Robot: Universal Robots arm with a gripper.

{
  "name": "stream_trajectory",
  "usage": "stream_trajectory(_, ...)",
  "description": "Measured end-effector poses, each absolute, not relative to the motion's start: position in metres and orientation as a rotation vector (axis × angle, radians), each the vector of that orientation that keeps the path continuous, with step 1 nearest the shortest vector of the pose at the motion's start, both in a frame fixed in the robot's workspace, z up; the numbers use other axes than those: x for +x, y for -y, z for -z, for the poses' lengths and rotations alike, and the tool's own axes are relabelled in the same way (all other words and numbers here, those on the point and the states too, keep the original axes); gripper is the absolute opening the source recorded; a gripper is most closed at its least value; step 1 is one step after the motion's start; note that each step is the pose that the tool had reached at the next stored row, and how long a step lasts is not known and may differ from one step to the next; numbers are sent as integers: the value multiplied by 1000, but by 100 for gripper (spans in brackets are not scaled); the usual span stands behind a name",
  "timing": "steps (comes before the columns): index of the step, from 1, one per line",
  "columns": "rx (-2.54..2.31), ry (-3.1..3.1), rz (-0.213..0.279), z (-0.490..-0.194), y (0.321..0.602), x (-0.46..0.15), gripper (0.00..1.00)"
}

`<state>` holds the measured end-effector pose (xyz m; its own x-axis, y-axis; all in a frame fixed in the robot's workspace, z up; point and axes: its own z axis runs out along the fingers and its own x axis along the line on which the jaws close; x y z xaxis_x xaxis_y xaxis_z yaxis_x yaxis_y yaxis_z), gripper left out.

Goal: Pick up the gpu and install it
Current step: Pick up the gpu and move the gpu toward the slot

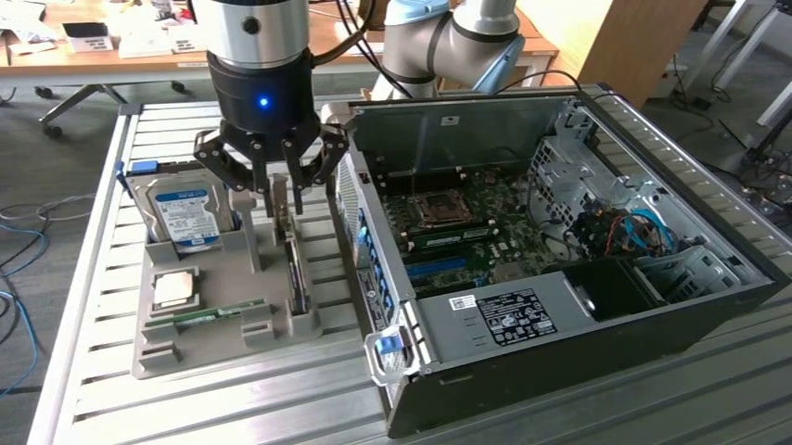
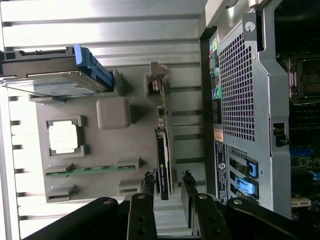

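Wrist view: your gripper (image 2: 167, 177) is open and empty, straddling the near end of the gpu (image 2: 164, 142). The gpu stands on edge in the tray (image 2: 100, 165), lengthwise between the fingers.

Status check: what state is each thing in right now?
gripper: open, fingers either side of the gpu
gpu: on edge in the tray, not lifted
hard drive: upright in tray
CPU: flat in tray
memory stick: on edge in tray
computer case: open, side panel off

The gpu (image 2: 162, 155) stands edge-on, its broad faces hidden.
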<state>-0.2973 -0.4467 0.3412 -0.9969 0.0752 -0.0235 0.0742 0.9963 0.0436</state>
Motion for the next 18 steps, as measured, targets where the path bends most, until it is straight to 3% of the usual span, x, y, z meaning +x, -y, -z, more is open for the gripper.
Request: stream_trajectory(18,117,-3114,-66,-332,447,-297,36)
